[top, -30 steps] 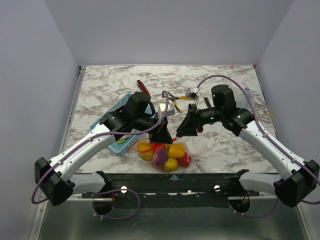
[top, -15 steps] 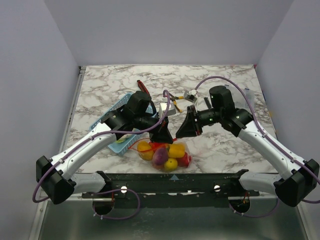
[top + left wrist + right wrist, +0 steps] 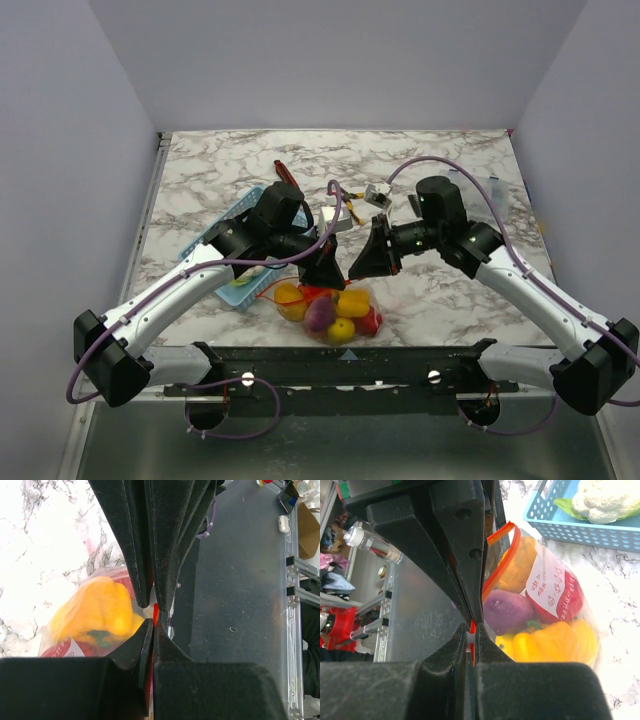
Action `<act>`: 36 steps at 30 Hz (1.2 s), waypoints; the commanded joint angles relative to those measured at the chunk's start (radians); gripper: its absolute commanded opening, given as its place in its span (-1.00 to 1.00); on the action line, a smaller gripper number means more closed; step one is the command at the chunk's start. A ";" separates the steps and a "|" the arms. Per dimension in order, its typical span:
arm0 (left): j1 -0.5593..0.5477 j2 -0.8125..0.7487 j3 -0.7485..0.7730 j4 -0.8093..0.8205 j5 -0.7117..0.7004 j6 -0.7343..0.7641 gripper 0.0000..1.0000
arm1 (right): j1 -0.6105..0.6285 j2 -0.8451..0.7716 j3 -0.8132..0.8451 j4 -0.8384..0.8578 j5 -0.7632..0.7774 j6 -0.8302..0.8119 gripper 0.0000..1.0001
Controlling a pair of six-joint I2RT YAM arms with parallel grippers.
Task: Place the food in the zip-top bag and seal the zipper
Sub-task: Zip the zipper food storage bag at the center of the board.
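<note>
The clear zip-top bag (image 3: 330, 305) lies at the near middle of the table, holding yellow, red, orange and purple toy food. My left gripper (image 3: 324, 274) and right gripper (image 3: 357, 267) meet tip to tip over its far edge. In the left wrist view my left gripper (image 3: 152, 623) is shut on the orange-red zipper (image 3: 155, 611), beside a yellow pepper (image 3: 97, 610). In the right wrist view my right gripper (image 3: 472, 631) is shut on the zipper (image 3: 498, 562) at a small white piece. The purple food (image 3: 507, 611), the red food (image 3: 560, 592) and a yellow pepper (image 3: 557, 640) sit inside. The strip's left part bows open.
A blue basket (image 3: 232, 222) under my left arm holds a white cauliflower (image 3: 602, 500). A dark red-handled knife (image 3: 287, 175) and yellow-handled pliers (image 3: 352, 207) lie behind the grippers. The table's near edge is just past the bag.
My right gripper has slid a little to the left along the strip, closer to the left gripper. The left gripper and the bag have stayed put.
</note>
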 commanded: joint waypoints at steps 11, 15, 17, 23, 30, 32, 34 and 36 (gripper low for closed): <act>0.016 -0.004 0.033 0.056 0.060 -0.021 -1.00 | 0.087 0.013 -0.058 0.210 0.097 0.114 -0.87; 0.019 -0.003 0.029 0.054 0.060 -0.019 -1.00 | 0.091 0.018 -0.071 0.230 0.113 0.141 -0.77; 0.020 -0.011 0.019 0.061 0.056 -0.018 -1.00 | 0.091 0.015 -0.069 0.232 0.156 0.184 -0.61; 0.020 -0.017 0.002 0.061 0.061 -0.015 -1.00 | 0.091 -0.044 -0.096 0.215 0.268 0.407 0.05; 0.023 -0.016 0.000 0.063 0.066 -0.015 -1.00 | 0.056 -0.183 -0.177 0.224 0.326 0.461 0.17; 0.025 -0.022 -0.010 0.066 0.061 -0.014 -1.00 | 0.047 -0.202 -0.199 0.248 0.315 0.475 0.17; 0.025 -0.027 -0.016 0.066 0.059 -0.013 -1.00 | 0.047 -0.205 -0.212 0.248 0.307 0.474 0.13; 0.025 -0.032 -0.021 0.064 0.059 -0.012 -1.00 | 0.046 -0.208 -0.223 0.248 0.295 0.461 0.00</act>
